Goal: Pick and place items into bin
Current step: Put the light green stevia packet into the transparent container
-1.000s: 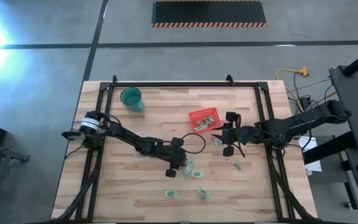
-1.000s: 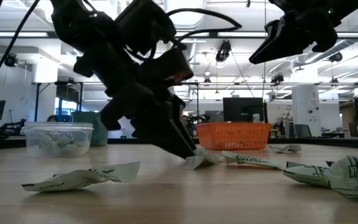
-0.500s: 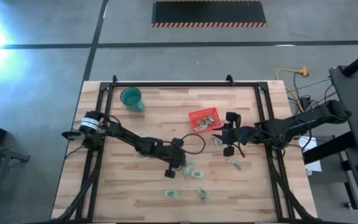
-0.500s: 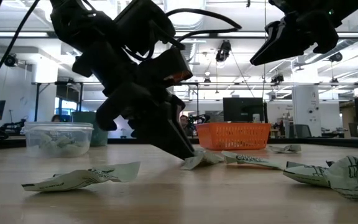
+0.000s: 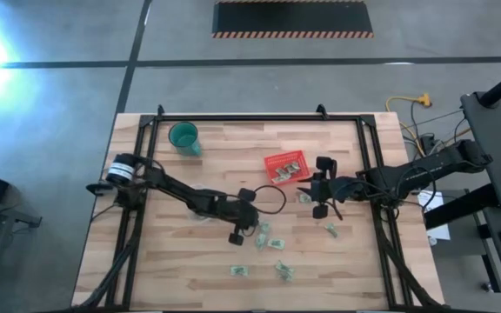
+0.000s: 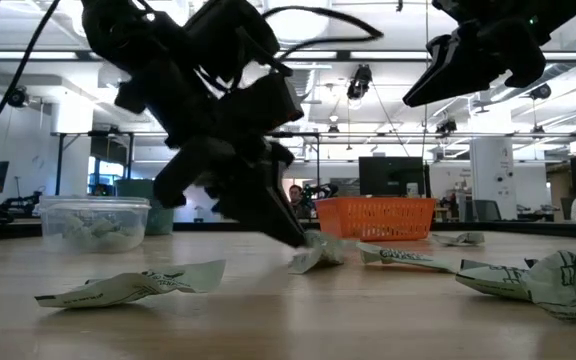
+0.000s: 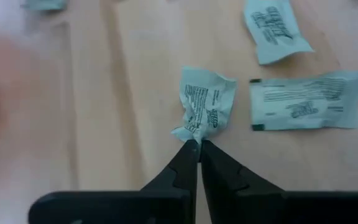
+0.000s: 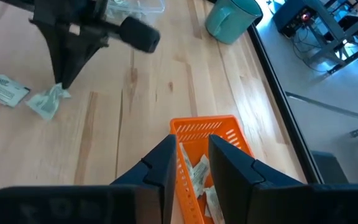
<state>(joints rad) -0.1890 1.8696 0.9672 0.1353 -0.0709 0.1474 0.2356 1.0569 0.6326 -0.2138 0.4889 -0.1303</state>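
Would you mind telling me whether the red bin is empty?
Not empty: the red bin already holds a few packets, seen past the right claw.

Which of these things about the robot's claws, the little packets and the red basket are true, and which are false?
1. The left claw is pinching a crumpled packet. True.
2. The red basket is empty. False: a few packets lie inside it.
3. The right claw is holding a packet. False: nothing is between its fingers, and it hangs above the basket.
4. A teal cup stands near a far corner of the table. True.
5. Every packet is already in the basket. False: several are on the table.
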